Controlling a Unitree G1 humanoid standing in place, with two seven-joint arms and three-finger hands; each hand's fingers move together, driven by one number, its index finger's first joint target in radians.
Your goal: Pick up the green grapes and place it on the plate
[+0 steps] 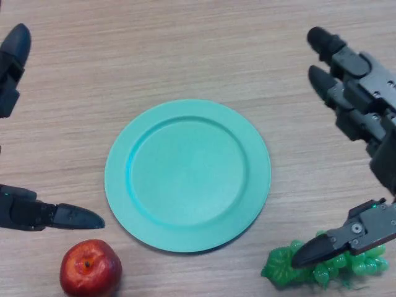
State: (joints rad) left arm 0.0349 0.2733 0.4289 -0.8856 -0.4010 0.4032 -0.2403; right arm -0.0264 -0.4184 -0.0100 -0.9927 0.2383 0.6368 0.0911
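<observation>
Green grapes (297, 267) at near right table edge, beside empty plate (187, 175), lie under spread-fingered right hand (365, 142), ungrasped: reach step, next lower and close; left hand (25, 213) idle, relaxed.

A light wood-grain worktop (185, 49) fills the view, its grain running left to right. Three things lie directly on it. A round turquoise plate (187, 176) sits near the middle, flat, with a raised rim and nothing on it. A red apple (90, 268) rests by the bottom edge, below and to the left of the plate, close to the rim but apart from it. A bunch of green grapes (291, 269) lies at the bottom right, just beyond the plate's rim.
</observation>
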